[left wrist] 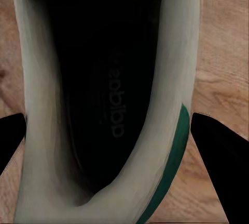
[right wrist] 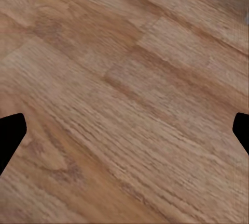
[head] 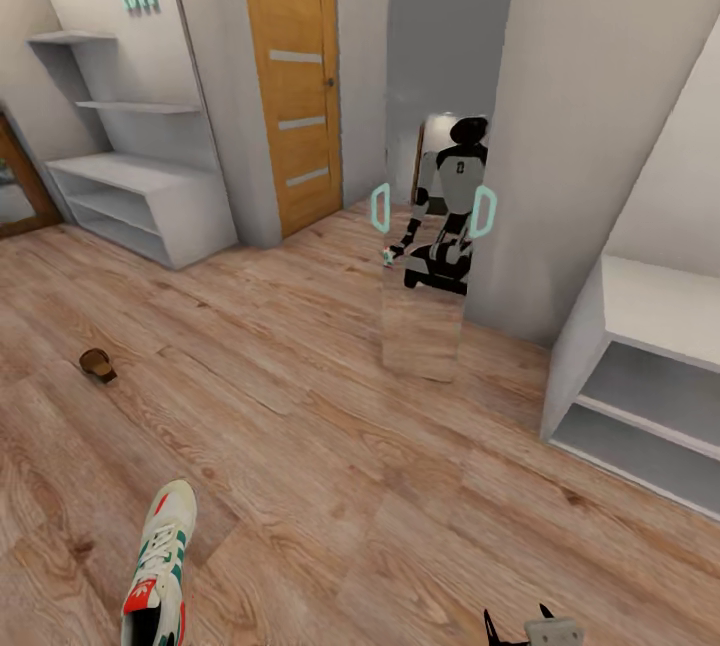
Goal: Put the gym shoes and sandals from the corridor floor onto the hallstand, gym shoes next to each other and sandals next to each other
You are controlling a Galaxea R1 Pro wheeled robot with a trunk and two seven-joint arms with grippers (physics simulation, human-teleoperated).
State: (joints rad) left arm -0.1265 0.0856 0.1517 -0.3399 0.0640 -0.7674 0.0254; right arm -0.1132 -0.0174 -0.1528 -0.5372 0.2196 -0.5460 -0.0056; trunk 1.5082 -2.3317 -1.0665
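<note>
Gym shoe first: one white sneaker with green stripes and a red-orange tongue patch shows at the near left edge of the head view, toe pointing away over the corridor floor. In the left wrist view the same shoe's dark opening sits squarely between the left gripper fingers, which stand wide on either side of it; whether they press its sides I cannot tell, nor whether the shoe is off the planks. The right gripper is spread wide over bare wood, its tip showing at the near right edge. Further out on the left, a brown sandal lies alone on the floor. Beyond it, against the far wall, stands the hallstand under mint letters. A plain white bench stands at right, and a mirror reflects the robot.
</note>
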